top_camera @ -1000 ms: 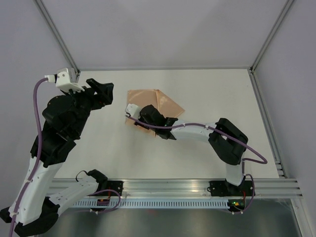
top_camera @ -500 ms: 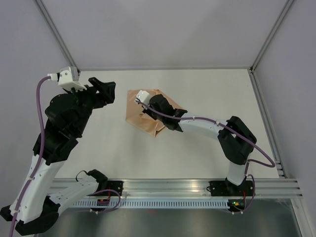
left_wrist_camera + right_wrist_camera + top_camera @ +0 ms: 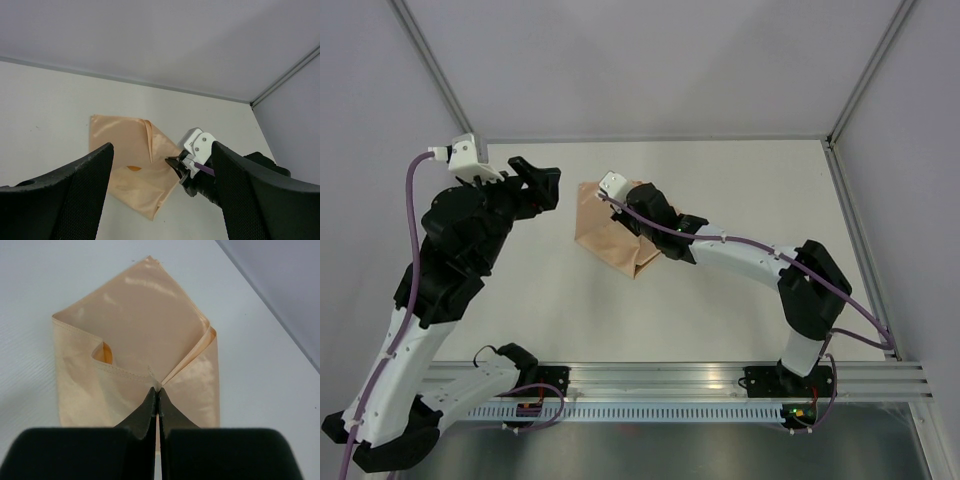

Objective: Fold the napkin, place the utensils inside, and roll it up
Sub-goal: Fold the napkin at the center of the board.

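Observation:
The light orange-tan napkin (image 3: pixel 603 238) lies partly folded on the white table, back of centre. My right gripper (image 3: pixel 623 207) is over its back right part, shut on a pinched corner of cloth, seen in the right wrist view (image 3: pixel 158 392) above the napkin (image 3: pixel 135 325). A small pocket gapes at a folded hem. My left gripper (image 3: pixel 535 180) is open and empty, held above the table left of the napkin. In the left wrist view the napkin (image 3: pixel 125 150) lies between the left fingers (image 3: pixel 70 195). No utensils are in view.
Grey walls and metal frame posts (image 3: pixel 440 80) close off the back and sides. A metal rail (image 3: pixel 670 380) runs along the near edge by the arm bases. A ridge (image 3: pixel 860 250) borders the table on the right.
My right gripper has moved toward the back with the pinched napkin corner, and the cloth has been drawn into a narrower folded shape. My left arm has shifted slightly right.

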